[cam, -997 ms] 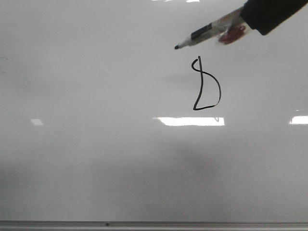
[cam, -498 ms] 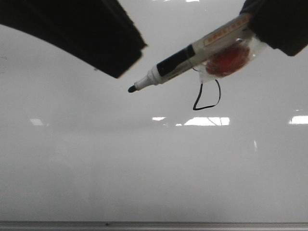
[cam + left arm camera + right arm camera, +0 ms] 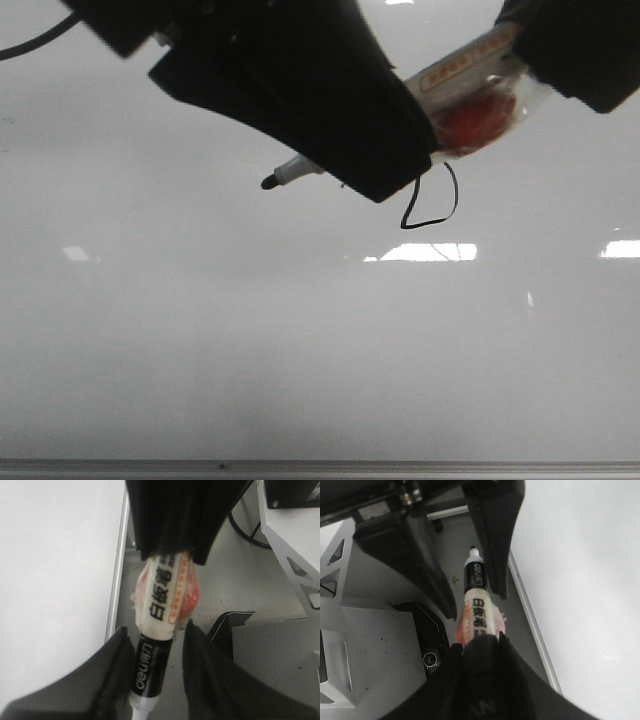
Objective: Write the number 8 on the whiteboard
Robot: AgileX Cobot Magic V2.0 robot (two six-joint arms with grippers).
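The whiteboard (image 3: 300, 350) fills the front view; it also shows in the left wrist view (image 3: 50, 555) and the right wrist view (image 3: 585, 555). The number 8 (image 3: 432, 212) is a thin black figure; only its lower loop shows below the marker. My right gripper (image 3: 560, 45) (image 3: 480, 641) is shut on the rear of a whiteboard marker (image 3: 470, 75) (image 3: 475, 605) wrapped with red and clear tape, held off the board. Its black tip (image 3: 270, 182) points left. My left gripper (image 3: 350, 150) (image 3: 156, 630) is open, its fingers either side of the marker's black collar (image 3: 150, 665).
A thin grey frame strip (image 3: 320, 466) runs along the board's near edge. The wrist views show a white metal bracket (image 3: 290, 530), a black cable (image 3: 245, 527) and a black housing (image 3: 427, 630) on the grey base beside the board's edge.
My left gripper has come in from the upper left and now straddles the marker's front part. The marker was moved toward the camera, then stayed almost still.
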